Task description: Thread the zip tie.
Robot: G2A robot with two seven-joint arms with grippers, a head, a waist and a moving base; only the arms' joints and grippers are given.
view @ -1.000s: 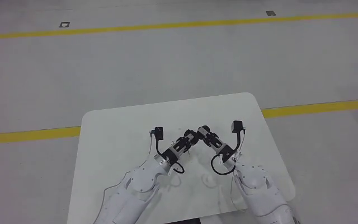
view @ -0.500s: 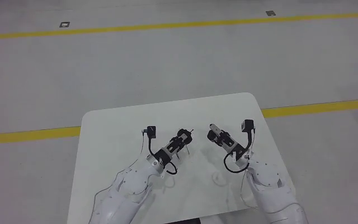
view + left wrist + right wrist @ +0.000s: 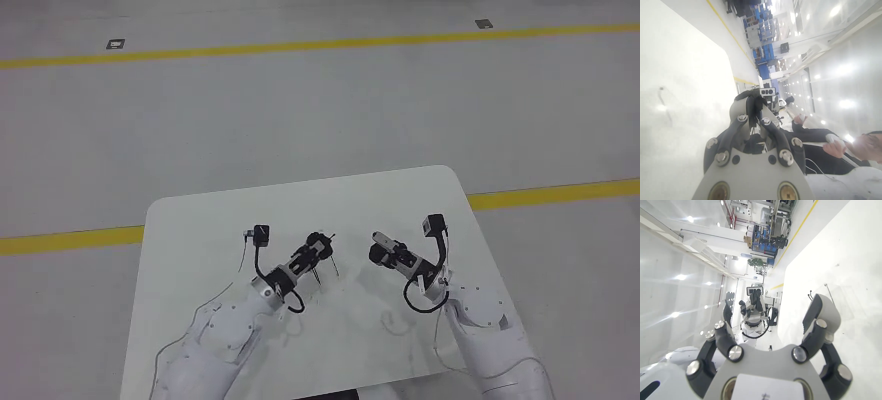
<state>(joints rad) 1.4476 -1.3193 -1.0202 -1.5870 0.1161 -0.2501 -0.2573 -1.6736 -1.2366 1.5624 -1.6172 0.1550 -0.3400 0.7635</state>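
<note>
Zip tie [image 3: 332,266]: a thin dark strand sticking out on the far side of the left gripper [image 3: 316,248], whose fingers are pressed together on it above the middle of the table [image 3: 200,260]. Its head and any loop are too fine to make out. Right gripper [image 3: 377,247] hangs to the right, jaws spread wide, apart from the tie.

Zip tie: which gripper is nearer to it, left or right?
Left. The left gripper is close beside the zip tie, jaws shut; the right gripper sits farther off on its other side, jaws open.
</note>
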